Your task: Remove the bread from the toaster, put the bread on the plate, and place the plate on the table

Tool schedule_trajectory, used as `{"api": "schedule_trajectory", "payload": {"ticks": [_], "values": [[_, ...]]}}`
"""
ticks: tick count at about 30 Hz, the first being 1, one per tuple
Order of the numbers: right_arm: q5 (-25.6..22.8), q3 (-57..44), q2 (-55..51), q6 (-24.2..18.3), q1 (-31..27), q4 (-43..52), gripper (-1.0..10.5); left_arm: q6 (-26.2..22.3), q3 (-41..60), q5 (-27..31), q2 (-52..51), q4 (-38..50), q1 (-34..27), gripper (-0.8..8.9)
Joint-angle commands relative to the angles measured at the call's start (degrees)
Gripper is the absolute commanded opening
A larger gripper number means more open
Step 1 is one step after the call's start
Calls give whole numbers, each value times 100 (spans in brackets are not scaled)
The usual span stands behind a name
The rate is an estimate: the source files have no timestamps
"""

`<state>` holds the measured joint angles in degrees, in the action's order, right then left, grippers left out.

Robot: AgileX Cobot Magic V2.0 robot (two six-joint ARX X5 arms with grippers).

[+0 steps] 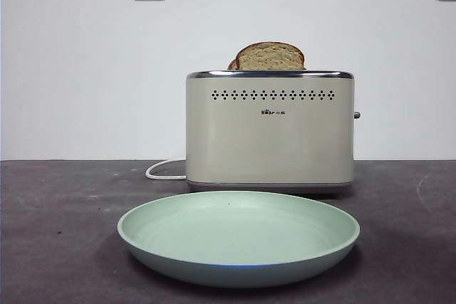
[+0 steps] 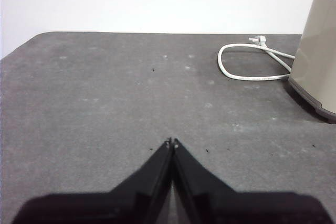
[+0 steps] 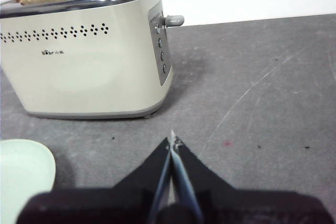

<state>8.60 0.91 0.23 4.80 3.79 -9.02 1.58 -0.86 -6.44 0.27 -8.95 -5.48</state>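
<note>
Front view shows the bread (image 1: 270,57) standing in the near slot of the toaster (image 1: 269,133), its domed top clear of the chrome rim, so a claw could likely pinch it from above. A second slice peeks out just behind it. The plate (image 1: 239,266) lies on the table (image 1: 57,233) just in front of the toaster, ready to receive the slice. Both arms wait low over the table, left gripper (image 2: 172,141) and right gripper (image 3: 172,140) each pressed together, holding nothing.

Bright even indoor light, soft shadow beneath the plate (image 1: 239,265), mild glare on the toaster (image 1: 269,133) chrome rim, wrist views slightly soft, wall overexposed
</note>
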Motion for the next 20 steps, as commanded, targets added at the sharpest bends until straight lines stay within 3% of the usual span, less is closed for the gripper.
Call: {"api": "schedule_trajectory", "payload": {"ticks": [1,4,7,16,20], "values": [[4,-59,-11,437,0,37,1,240,59,-11,-13,26,-15,-4],[50,20,-11,1027,0,122,-11,713,-37,-105,-13,4,-15,-6],[77,251,42,1403,9,116,-12,804,-332,-247,-11,-127,-15,-6],[833,1458,1045,1480,46,-289,-12,1237,-1725,-540,256,-874,-15,-6],[1375,2323,1794,1165,50,-931,-12,1213,-2437,-1058,682,-1403,-15,-6]]}}
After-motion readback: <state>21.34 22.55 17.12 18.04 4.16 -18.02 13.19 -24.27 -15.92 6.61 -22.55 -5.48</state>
